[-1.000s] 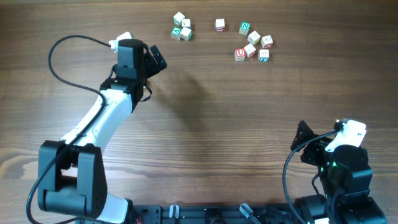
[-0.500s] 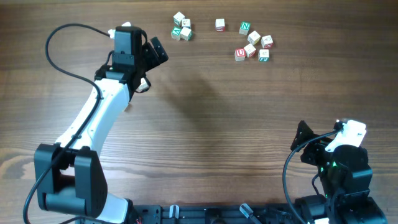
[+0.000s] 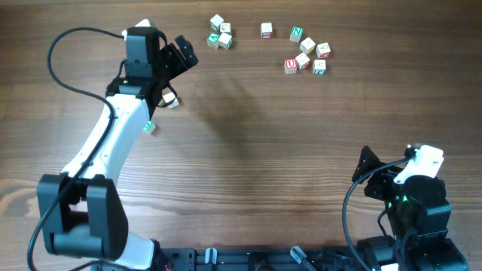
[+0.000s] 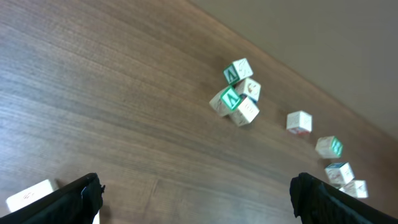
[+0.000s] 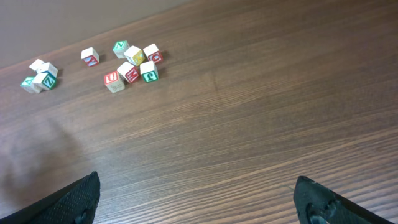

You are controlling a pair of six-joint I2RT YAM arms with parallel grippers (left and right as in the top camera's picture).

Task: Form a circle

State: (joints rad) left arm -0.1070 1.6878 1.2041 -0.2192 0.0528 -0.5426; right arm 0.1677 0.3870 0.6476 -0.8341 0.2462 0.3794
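Observation:
The circle is a tight clump of four pale wooden letter cubes (image 3: 220, 33), with green print on them, near the table's far edge; it also shows in the left wrist view (image 4: 237, 93) and the right wrist view (image 5: 40, 74). My left gripper (image 3: 179, 54) is open and empty, a short way left of the clump and a little nearer. In its wrist view the left gripper (image 4: 198, 200) spans bare wood, with the clump ahead. My right gripper (image 3: 368, 172) rests open and empty at the near right, far from the cubes, and over bare wood in its own view (image 5: 199, 202).
Several more letter cubes lie right of the clump: a lone red-print one (image 3: 266, 29), a green one (image 3: 297, 33) and a loose group (image 3: 307, 56). The left arm's black cable (image 3: 60, 56) loops out at the left. The wooden table (image 3: 286, 143) fills the view.
The left arm has swung left and reached farther back, carrying its open gripper toward the far edge. The right arm and all cubes stay put.

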